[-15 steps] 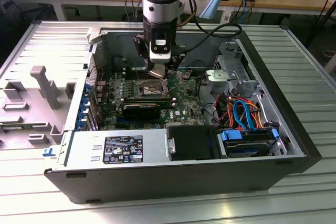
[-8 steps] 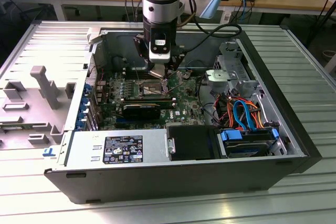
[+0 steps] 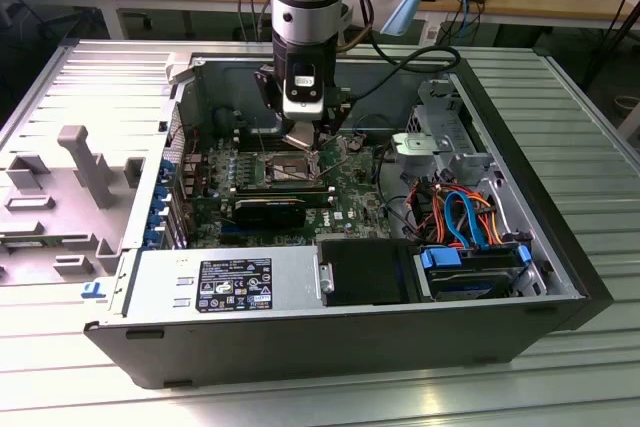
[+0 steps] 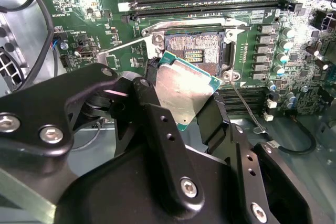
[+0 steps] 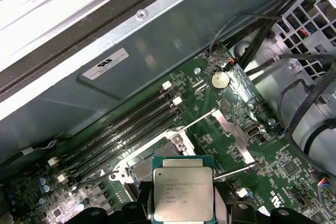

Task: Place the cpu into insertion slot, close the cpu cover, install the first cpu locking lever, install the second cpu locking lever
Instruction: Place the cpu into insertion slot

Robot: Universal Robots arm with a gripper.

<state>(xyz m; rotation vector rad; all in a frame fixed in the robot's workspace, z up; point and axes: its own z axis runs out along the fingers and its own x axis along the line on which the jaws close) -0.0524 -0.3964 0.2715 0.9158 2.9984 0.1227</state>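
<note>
While the cpu [image 5: 182,187] is not yet seated, the gripper [image 4: 181,98] is closed on it, fingers [image 4: 212,116] narrowed onto two opposite edges, metal lid facing the first wrist cam. In the exterior view the gripper hangs over the motherboard [image 3: 350,197] towards 12 o'clock of the open case [image 3: 560,277]; the power supply [image 3: 230,285] lies at approx. 6 o'clock of it and the blue drive bay [image 3: 470,267] at approx. 4 o'clock.

The insertion slot [image 4: 197,53] is bare, pin field exposed, just beyond the chip's far edge in the second wrist view. The cpu cover [image 5: 228,129] stands swung open beside the slot, and both thin locking levers are unlatched. The chip looks tilted and probably hovers clear of the slot, though the gap is hard to judge.

Handling, by my reading: the chip is light, thin and rigid, w/ a smooth lid that could slip. Its underside contacts and the slot's pins are prob. delicate, so edge-only hold is the right one.
</note>
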